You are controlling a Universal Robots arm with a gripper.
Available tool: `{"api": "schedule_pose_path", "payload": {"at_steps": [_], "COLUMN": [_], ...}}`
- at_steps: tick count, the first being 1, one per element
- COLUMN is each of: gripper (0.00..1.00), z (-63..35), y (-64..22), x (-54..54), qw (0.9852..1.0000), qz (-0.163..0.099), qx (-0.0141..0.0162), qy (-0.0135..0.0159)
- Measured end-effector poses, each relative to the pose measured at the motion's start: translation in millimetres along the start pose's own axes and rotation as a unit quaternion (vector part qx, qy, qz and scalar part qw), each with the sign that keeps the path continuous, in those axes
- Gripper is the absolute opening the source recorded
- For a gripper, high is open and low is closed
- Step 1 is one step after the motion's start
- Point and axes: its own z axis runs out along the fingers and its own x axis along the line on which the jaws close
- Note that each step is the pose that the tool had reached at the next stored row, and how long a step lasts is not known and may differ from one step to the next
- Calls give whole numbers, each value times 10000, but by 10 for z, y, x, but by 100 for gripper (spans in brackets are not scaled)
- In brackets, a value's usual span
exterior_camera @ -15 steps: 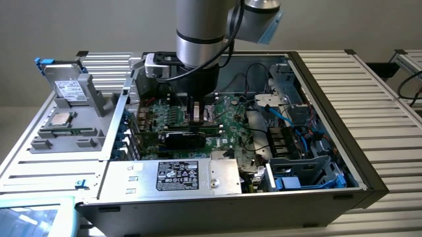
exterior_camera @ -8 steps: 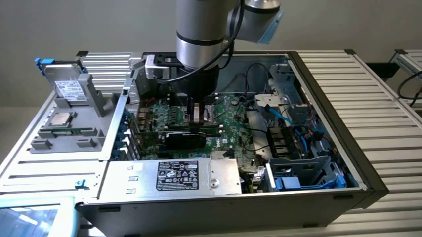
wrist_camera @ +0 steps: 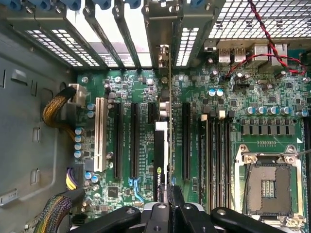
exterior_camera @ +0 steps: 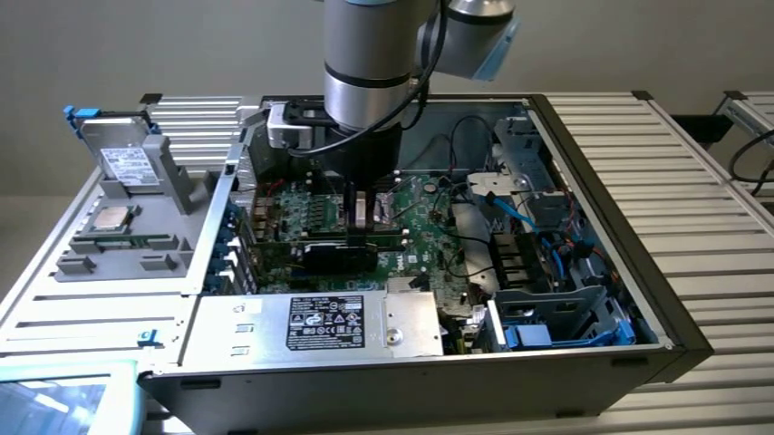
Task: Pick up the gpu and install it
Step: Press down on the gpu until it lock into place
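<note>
The gpu [wrist_camera: 160, 162] stands on its edge over the green motherboard [wrist_camera: 243, 97], in line with the black expansion slots. Its black fan block carries a green logo, and its silver bracket [wrist_camera: 164, 58] reaches the rear slot openings of the case. My gripper [wrist_camera: 168, 194] is shut on the card's upper edge. In the exterior view the gripper [exterior_camera: 359, 234] hangs straight down inside the open computer case, with the gpu [exterior_camera: 333, 256] as a dark block under it. Whether the card sits fully in its slot I cannot tell.
Memory sticks [wrist_camera: 214, 155] and an open CPU socket [wrist_camera: 267, 184] lie beside the card. A white slot [wrist_camera: 100, 133] and braided cables [wrist_camera: 56, 111] lie on its other side. The power supply [exterior_camera: 321, 324] lies along the case's near edge in the exterior view. A grey fixture [exterior_camera: 121, 222] with parts stands at the exterior view's left.
</note>
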Motion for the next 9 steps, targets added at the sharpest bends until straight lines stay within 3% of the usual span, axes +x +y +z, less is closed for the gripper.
{"api": "schedule_pose_path", "payload": {"at_steps": [1, 3, 9], "gripper": [12, 12, 12], "z": [-35, -108, -124], "y": [3, 10, 10], "x": [0, 7, 7], "qw": [10000, 10000, 10000], "qz": [0, 0, -1], "qx": [3, -5, -8], "qy": [-8, 3, 2]}}
